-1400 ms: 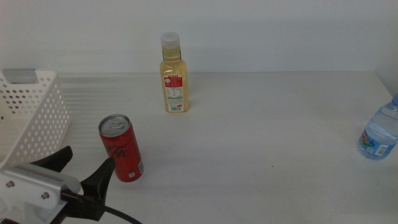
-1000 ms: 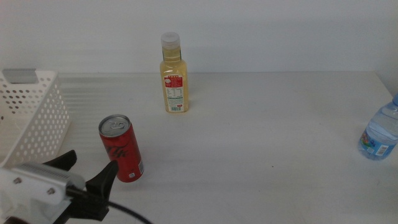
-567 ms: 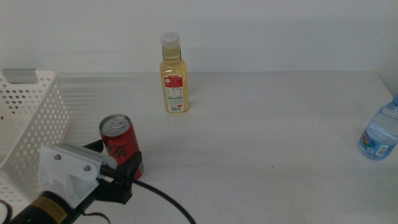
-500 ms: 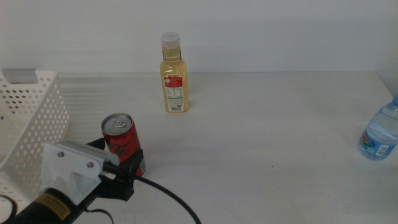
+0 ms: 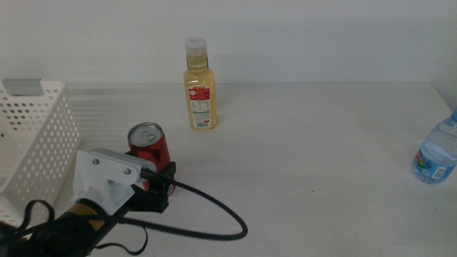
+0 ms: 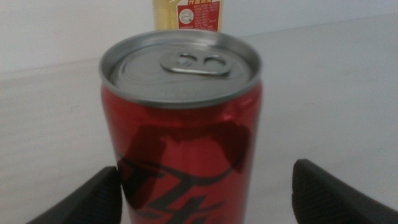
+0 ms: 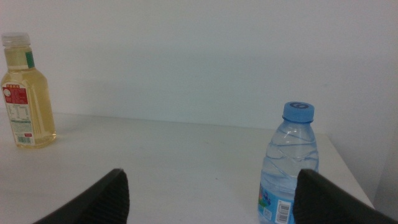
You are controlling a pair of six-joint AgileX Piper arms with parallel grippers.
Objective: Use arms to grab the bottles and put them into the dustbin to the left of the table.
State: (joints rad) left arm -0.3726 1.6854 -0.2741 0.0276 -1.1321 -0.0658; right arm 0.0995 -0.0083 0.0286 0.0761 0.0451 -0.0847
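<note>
The red can (image 5: 148, 145) stands upright on the white table (image 5: 300, 157), now framed by the left gripper (image 5: 158, 187), which has pushed in from the near left edge in little more than a second — from well short of the can to reaching around its lower body. In the left wrist view the can (image 6: 181, 130) fills the frame, its silver lid and pull tab toward the camera, with the two dark fingers (image 6: 329, 198) showing on either side of it. One finger appears to touch the can's side and the other stands clear, so the fingers are spread with the can between them, not yet clamped. The can also sits slightly farther from the near edge than it did moments ago, which suggests the advancing gripper nudged it along.

For the task, this reads as the approach finished and the grasp about to begin; closing and lifting come before the carry to the white perforated dustbin (image 5: 36, 135), which stands close by at the left of the table.

The yellow-liquid bottle (image 5: 199, 86) waits upright farther back, and the blue-capped water bottle (image 5: 437, 152) stands at the far right edge — both untouched. The right gripper (image 7: 208, 199) hangs back with its fingers wide apart, empty, looking at the water bottle and yellow bottle.
</note>
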